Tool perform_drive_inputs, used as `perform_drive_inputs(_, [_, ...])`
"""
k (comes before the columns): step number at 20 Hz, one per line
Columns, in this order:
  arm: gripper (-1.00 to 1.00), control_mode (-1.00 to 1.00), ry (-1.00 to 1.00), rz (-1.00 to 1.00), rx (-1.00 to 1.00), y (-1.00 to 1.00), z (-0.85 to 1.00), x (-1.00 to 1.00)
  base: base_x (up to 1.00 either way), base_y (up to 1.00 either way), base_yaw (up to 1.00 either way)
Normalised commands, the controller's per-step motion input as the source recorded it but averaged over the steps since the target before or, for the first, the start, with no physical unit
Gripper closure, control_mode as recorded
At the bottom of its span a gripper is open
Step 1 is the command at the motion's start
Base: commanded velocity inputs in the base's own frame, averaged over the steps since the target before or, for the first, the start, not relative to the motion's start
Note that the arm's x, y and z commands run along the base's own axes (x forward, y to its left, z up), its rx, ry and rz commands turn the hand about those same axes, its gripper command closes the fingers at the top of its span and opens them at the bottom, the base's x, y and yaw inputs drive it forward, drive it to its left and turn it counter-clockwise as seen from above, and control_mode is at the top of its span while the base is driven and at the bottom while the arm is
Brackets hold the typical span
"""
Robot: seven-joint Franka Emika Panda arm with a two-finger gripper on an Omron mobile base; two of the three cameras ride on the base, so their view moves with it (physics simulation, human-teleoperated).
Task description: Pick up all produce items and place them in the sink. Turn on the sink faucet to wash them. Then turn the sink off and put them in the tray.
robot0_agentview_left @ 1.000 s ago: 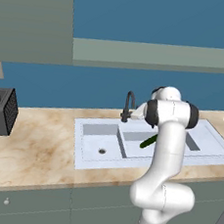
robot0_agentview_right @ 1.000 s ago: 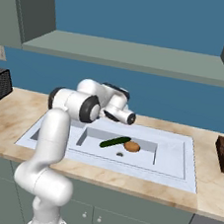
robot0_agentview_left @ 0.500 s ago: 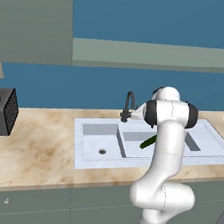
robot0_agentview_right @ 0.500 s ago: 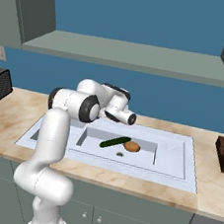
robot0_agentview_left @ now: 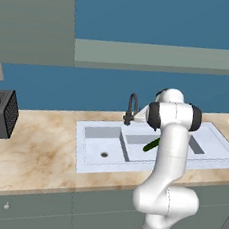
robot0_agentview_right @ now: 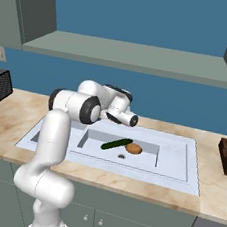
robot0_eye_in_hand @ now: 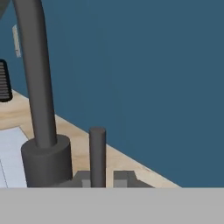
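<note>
One lever: your gripper point(robot0_eye_in_hand: 103, 178) clenches the thin black upright faucet lever point(robot0_eye_in_hand: 97, 153), bottom centre.
Axis: vertical; spout column point(robot0_eye_in_hand: 37, 74) stands left.

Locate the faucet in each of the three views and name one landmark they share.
Left base view: faucet behind the sink, left of the arm.
Right base view: hidden behind the arm.
Hand view: upright stem at left, lever beside it.
Shared landmark: blue back wall.
</note>
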Motion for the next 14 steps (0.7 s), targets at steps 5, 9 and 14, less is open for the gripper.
perform_drive_inputs(5, [1.00, -1.00, 0.00, -0.07, 0.03, -0.25, 0.02, 0.11, 0.00, 0.00, 0.00])
perform_drive_inputs(9, [1.00, -1.00, 0.00, -0.16, 0.02, -0.22, 0.00, 0.05, 0.00, 0.00, 0.00])
perform_drive_inputs(14, [1.00, -1.00, 0.00, -0.17, 0.00, -0.13, 0.00, 0.07, 0.00, 0.00, 0.00])
